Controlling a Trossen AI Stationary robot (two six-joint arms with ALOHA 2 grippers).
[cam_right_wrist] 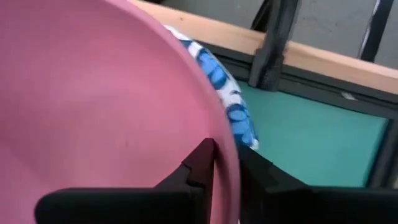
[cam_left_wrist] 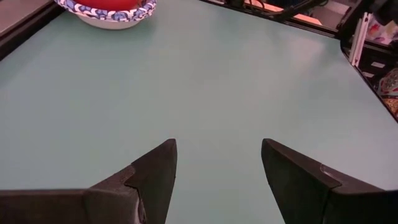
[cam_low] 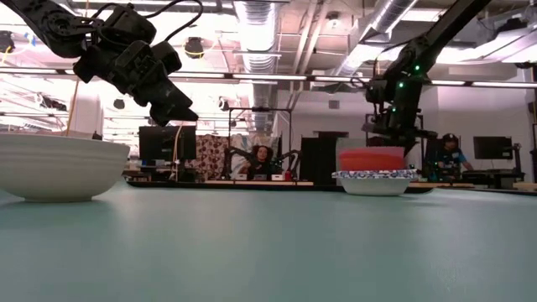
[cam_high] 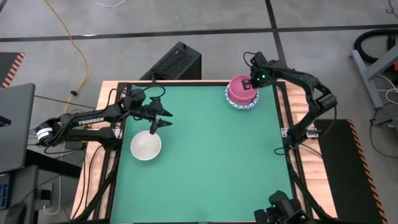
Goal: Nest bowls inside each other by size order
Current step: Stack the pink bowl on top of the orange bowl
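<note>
As the pink bowl [cam_high: 241,89] settles into the blue-rimmed bowl [cam_high: 236,103] at the far right corner of the green counter [cam_high: 211,155], the high view shows the right tool [cam_high: 255,79] at the pink bowl's far edge, while the left tool [cam_high: 158,117] hangs just beyond the plain white bowl [cam_high: 146,145] near the counter's left side.

Across the counter top, the low view has the pink bowl [cam_low: 372,158] seated in the patterned bowl [cam_low: 373,182] with the right arm above and behind it, and the left tool [cam_low: 168,96] raised clear of the white bowl [cam_low: 54,166].

From the left wrist, the left tool [cam_left_wrist: 217,171] stands about half open over bare counter, holding nothing, the nested pair [cam_left_wrist: 109,9] far off.

From the right wrist, the right tool [cam_right_wrist: 227,171] straddles the pink bowl's rim [cam_right_wrist: 221,130], one finger inside and one outside, both lying close to it; whether it pinches or has slackened cannot be told.

The step in hand appears to be the release of the pink bowl into the stack. The next move likely calls for a clean lift off the rim without tipping the bowl, then a pickup of the white bowl, the only one lying loose.
</note>
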